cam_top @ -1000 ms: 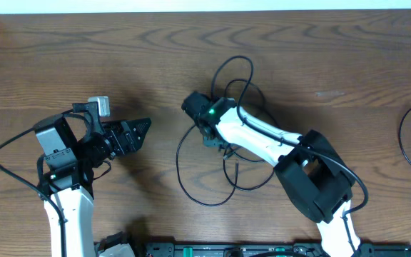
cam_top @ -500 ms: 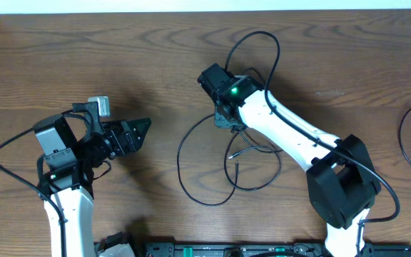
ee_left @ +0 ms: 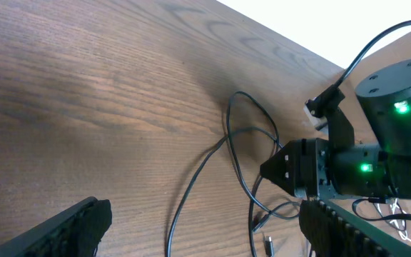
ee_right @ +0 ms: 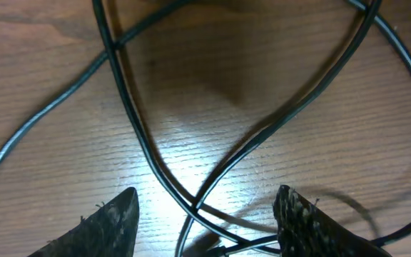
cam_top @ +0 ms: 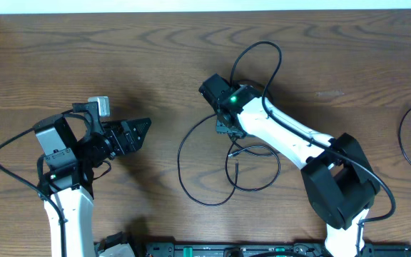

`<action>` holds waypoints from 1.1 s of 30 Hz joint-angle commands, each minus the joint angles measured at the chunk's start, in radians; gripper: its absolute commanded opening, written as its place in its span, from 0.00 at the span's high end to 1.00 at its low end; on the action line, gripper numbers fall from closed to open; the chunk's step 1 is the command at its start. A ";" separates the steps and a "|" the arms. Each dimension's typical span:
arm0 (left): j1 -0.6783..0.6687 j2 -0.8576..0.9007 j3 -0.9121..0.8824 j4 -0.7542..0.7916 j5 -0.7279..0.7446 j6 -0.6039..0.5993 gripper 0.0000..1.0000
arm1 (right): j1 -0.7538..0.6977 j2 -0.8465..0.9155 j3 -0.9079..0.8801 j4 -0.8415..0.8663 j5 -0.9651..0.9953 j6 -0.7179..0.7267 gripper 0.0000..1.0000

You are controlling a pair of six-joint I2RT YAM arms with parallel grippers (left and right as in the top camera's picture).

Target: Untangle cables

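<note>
Two strands of the black cable cross between the spread, empty jaws of our right gripper, mid-way across the counter. We judge a grasp is coming, needing descent and closure on one strand. Only overhead shows the whole loop and our left gripper, jaws released, well apart.

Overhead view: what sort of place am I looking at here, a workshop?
Most likely a robotics lab or test bench: the left arm and right arm stand at a wood-grain table where a looped black cable lies, seemingly as practice material.
</note>
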 commanded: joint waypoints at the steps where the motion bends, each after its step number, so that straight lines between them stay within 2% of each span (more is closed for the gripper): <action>1: 0.005 -0.001 -0.003 -0.002 0.016 0.006 0.11 | 0.002 -0.006 -0.036 0.007 0.020 0.033 0.42; 8: 0.005 -0.001 -0.003 -0.002 0.016 0.006 0.11 | 0.003 -0.006 -0.106 0.024 0.014 0.083 0.41; 28: 0.005 -0.001 -0.003 -0.002 0.016 0.006 0.11 | 0.054 -0.006 -0.208 0.143 -0.082 0.031 0.42; 31: 0.005 -0.001 -0.003 -0.002 0.016 0.006 0.10 | 0.061 -0.006 -0.208 0.176 -0.109 -0.004 0.50; 33: 0.005 -0.001 -0.003 -0.002 0.017 0.006 0.10 | 0.066 -0.006 -0.208 0.196 -0.123 -0.005 0.64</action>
